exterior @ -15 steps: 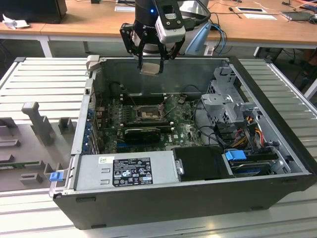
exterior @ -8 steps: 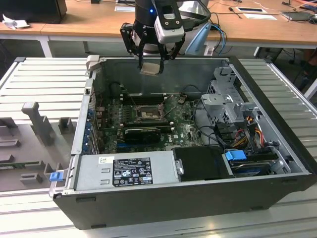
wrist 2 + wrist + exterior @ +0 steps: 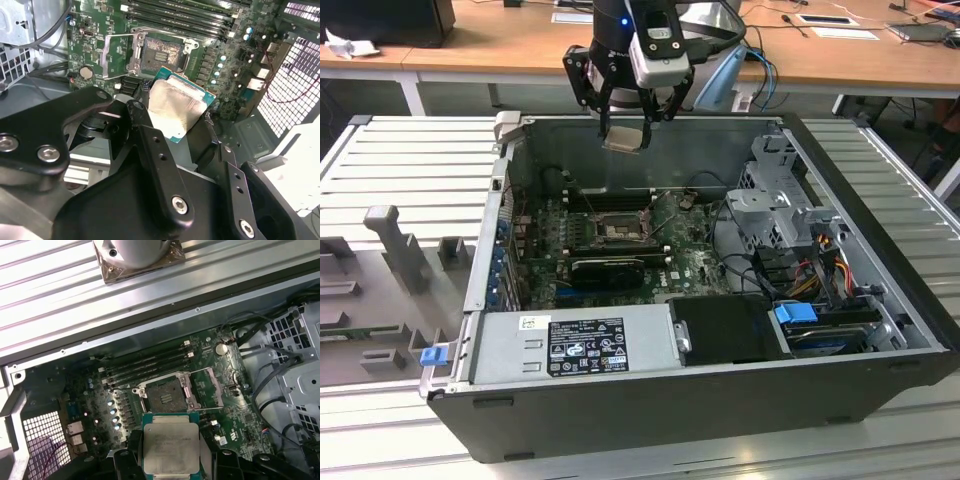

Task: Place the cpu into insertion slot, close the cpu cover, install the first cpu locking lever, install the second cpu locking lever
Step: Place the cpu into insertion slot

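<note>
Holding the small square silvery-topped cpu [image 3: 171,447] clamped by its edges, the black gripper [image 3: 626,128] hangs well above the dark-grey square insertion slot [image 3: 164,392], whose thin dull-silver cpu cover [image 3: 207,387] lies flipped open. Risk: any skew in the grip, and a misaligned lowering could damage the slot.
</note>
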{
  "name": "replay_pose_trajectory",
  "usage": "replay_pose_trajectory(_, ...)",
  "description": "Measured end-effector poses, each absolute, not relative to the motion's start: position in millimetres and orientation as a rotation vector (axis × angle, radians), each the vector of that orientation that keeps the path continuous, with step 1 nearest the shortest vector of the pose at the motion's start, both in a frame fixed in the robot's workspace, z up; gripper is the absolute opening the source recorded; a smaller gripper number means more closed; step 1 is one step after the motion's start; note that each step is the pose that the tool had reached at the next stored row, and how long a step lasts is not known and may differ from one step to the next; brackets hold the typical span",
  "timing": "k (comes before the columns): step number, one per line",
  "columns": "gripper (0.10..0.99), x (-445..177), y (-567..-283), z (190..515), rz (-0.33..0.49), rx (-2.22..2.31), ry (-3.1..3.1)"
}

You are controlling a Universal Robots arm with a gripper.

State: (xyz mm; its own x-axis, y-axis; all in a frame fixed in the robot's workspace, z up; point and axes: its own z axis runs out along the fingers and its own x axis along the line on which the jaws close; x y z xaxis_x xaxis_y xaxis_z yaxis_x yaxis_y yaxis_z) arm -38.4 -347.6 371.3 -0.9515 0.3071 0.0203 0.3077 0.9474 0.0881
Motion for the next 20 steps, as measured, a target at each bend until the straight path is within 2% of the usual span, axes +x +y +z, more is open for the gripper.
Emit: replay_pose_trajectory(20,0.541,-38.4,-347.6,371.2,-0.142,-0.66,-3.067)
